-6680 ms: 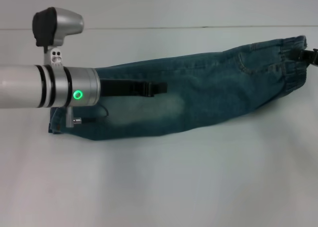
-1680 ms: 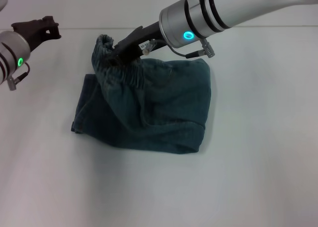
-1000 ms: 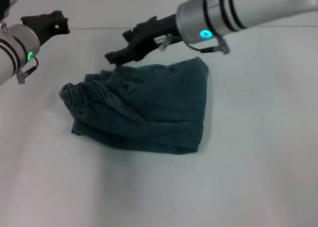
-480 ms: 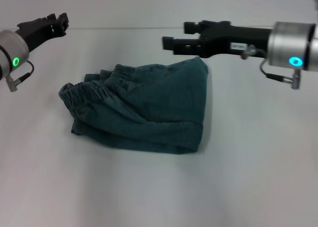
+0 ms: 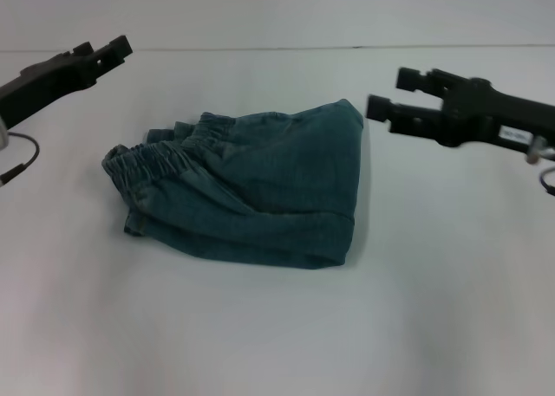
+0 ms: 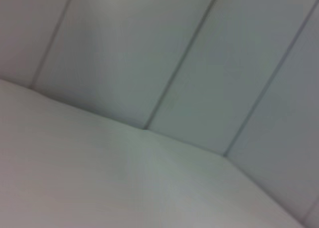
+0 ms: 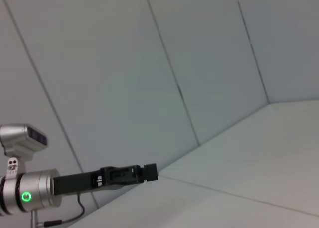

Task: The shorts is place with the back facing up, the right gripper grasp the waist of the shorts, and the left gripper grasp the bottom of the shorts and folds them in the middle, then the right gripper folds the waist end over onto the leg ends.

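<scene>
The blue denim trousers (image 5: 260, 188) lie folded into a compact bundle at the middle of the white table (image 5: 277, 327). Their elastic waist (image 5: 152, 159) rests on top at the bundle's left end. My right gripper (image 5: 387, 93) hovers to the right of the trousers, open and holding nothing. At the far left my left gripper (image 5: 102, 48) hangs above the table, open, empty and apart from the cloth. The right wrist view shows the left gripper (image 7: 147, 171) far off. The left wrist view shows only table and wall.
The table's far edge (image 5: 277, 48) meets a panelled grey wall (image 7: 149, 63). Bare white tabletop surrounds the trousers on every side.
The right gripper carried the waist over to the left, let it go and drew back to the right. The left arm rose and moved well outward. The trousers have lain still for the last second.
</scene>
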Controlling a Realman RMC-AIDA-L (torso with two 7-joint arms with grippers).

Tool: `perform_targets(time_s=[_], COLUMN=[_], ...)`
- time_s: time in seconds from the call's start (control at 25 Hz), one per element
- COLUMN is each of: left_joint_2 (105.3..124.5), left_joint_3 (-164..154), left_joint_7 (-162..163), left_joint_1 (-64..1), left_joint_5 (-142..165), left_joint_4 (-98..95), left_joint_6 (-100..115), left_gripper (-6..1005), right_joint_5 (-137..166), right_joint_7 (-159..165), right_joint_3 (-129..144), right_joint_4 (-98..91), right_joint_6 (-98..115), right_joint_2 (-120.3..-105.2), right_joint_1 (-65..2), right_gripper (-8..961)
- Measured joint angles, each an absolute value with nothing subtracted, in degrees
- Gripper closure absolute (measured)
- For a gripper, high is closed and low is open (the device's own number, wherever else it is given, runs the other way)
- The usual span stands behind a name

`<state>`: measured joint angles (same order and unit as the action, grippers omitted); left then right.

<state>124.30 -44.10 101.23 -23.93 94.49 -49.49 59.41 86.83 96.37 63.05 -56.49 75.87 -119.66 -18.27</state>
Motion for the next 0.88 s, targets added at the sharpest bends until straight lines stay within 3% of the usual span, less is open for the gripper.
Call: perform_targets(time_s=[0.16,0.36,0.88], left_joint_2=[123.84,123.69,123.59], left_joint_3=[-39.0,-35.2,-33.9], left_joint_7=[100.3,98.2,90.1], left_joint_1=[-22.3,-20.7,-20.5], left_joint_5=[94.9,96.8,103.2], left_joint_4=[-48.9,-48.9,-45.3], left_joint_6=[69.5,79.1,96.4], left_gripper=[288,117,111], right_joint_5=[87.2,90.2,99.9], right_joint_7=[91.1,87.4,86.9], right_joint_3=[58.3,53.5,49.8], right_joint_4=[-53.3,-51.1,-49.9], right_joint_6=[82.3,87.7,99.8], right_joint_2=[-119.42,-118.90,-117.27], right_joint_1=[-17.3,-16.7,-17.9], right_gripper=[22,28,28])
